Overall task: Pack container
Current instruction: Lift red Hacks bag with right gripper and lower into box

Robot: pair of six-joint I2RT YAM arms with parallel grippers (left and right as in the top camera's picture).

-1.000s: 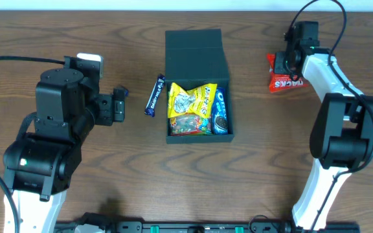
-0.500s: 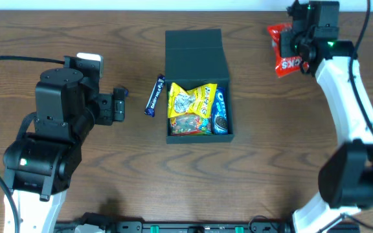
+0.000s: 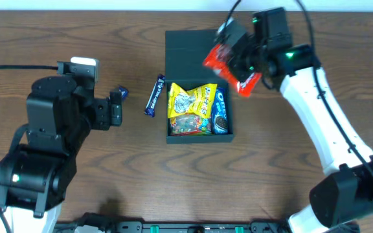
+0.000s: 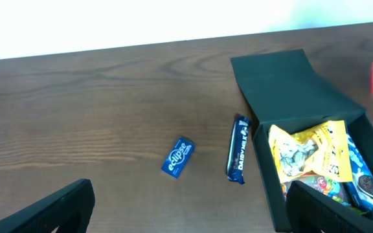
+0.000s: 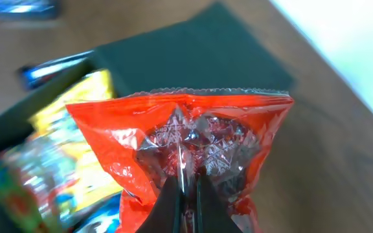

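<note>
The dark teal container (image 3: 228, 133) stands open at mid-table, its flap lid (image 3: 194, 48) laid back. Inside lie a yellow packet (image 3: 193, 98), a colourful candy packet and a blue cookie packet (image 3: 219, 110). My right gripper (image 3: 243, 59) is shut on a red snack packet (image 3: 228, 61) and holds it in the air over the container's back right corner; the right wrist view shows the packet (image 5: 180, 145) pinched between the fingers (image 5: 186, 194). My left gripper (image 3: 116, 107) is open and empty, left of the container (image 4: 303, 84).
A dark blue chocolate bar (image 3: 154, 96) lies just left of the container, also in the left wrist view (image 4: 238, 157). A small blue gum pack (image 4: 178, 157) lies left of it, near my left gripper (image 3: 122, 92).
My right gripper has lifted the red packet from the far right of the table and carried it left to above the container. The left arm has shifted slightly.
</note>
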